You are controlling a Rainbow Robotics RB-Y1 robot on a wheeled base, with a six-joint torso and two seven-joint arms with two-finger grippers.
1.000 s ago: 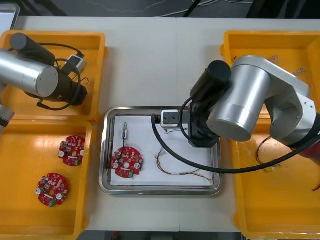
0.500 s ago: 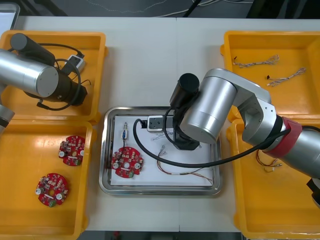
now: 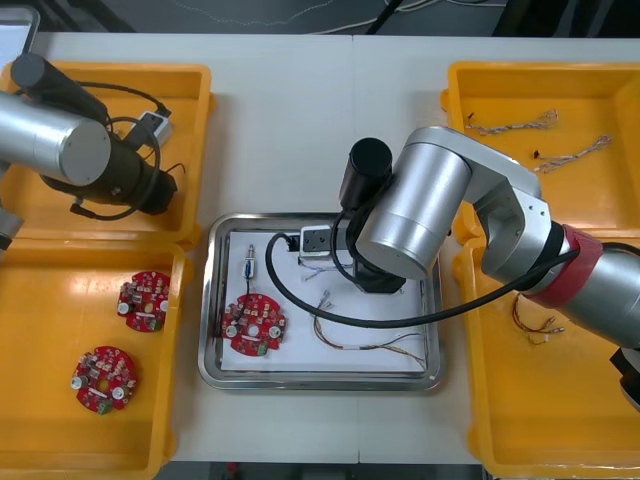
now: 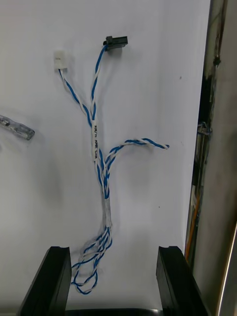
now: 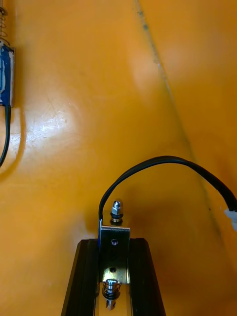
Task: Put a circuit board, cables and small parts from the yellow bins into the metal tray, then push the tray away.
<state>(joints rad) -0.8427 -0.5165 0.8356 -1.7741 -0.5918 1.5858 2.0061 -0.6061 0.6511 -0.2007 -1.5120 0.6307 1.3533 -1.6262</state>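
A light desk point(image 3: 300, 130) carries yellow bins point(image 3: 190, 75) at left and right, with a metal tray point(image 3: 212, 300), white inside, between them. In the tray lie a round red circuit board point(image 3: 254, 324) and thin red and yellow cable point(image 3: 370, 345). The right arm reaches over the tray's far side and blocks it from above. Its wrist camera reveals the right end effector point(image 4: 113, 252) spread wide over a twisted blue and white cable point(image 4: 98, 163). Over the far left bin, the left end effector point(image 5: 114, 244) pinches a small metal part point(image 5: 114, 232) trailing a black cable point(image 5: 163, 160).
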